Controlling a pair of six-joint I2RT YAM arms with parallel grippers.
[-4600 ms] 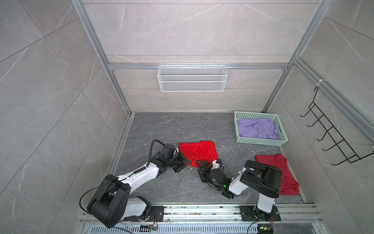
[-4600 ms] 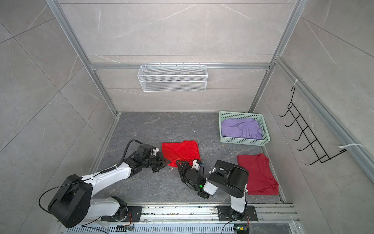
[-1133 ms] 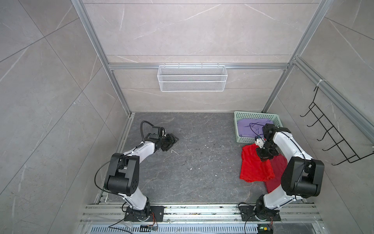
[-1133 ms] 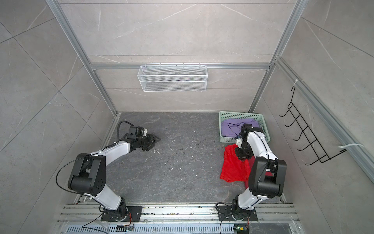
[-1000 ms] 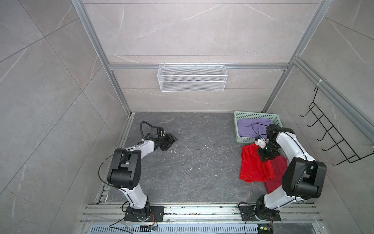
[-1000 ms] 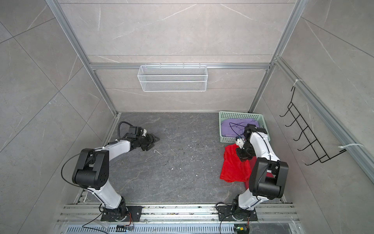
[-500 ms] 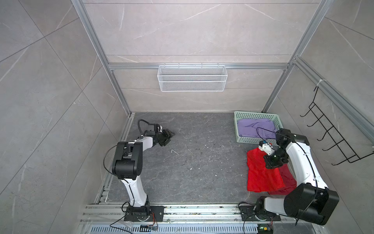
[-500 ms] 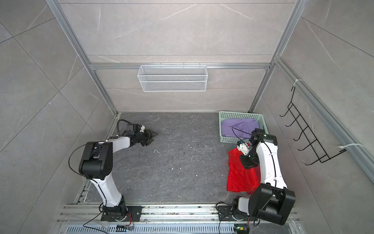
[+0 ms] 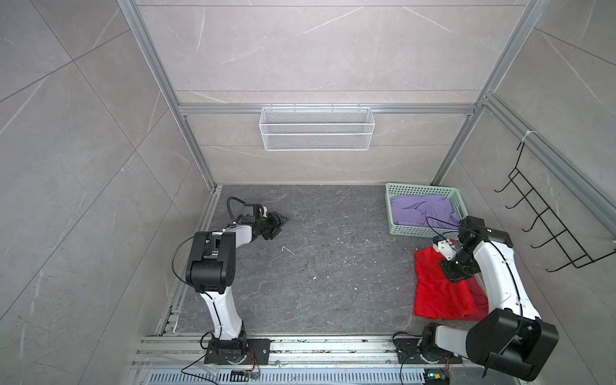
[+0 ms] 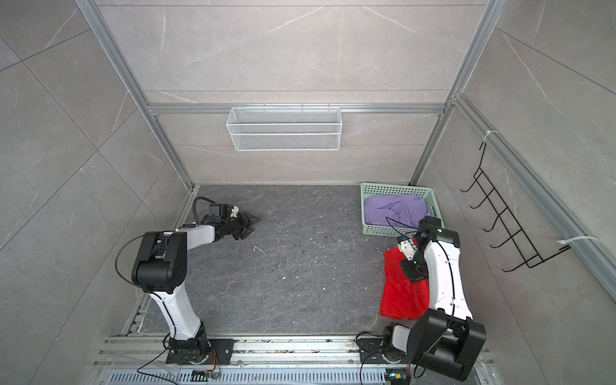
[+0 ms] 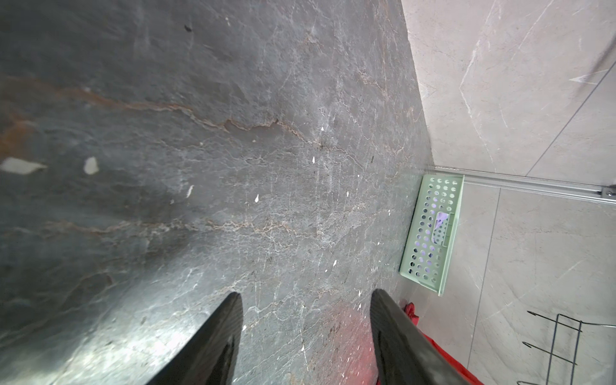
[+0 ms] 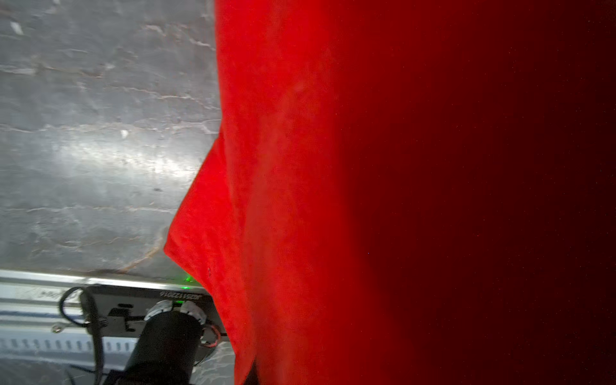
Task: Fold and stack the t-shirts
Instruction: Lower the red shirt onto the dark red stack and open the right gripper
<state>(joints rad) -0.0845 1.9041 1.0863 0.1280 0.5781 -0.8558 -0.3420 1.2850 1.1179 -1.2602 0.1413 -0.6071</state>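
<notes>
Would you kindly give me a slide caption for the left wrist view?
Open, empty left gripper above the dark tabletop, green basket ahead by the wall, red shirt showing past one finger.

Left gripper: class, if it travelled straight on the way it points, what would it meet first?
Probably bare tabletop: nothing lies ahead of the open left gripper. Far beyond stands the green basket, possibly in line.

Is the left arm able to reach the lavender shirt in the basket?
Probably not: nothing blocks it, but the left claw sits across the table from the lavender shirt, which lies in the basket.
</notes>
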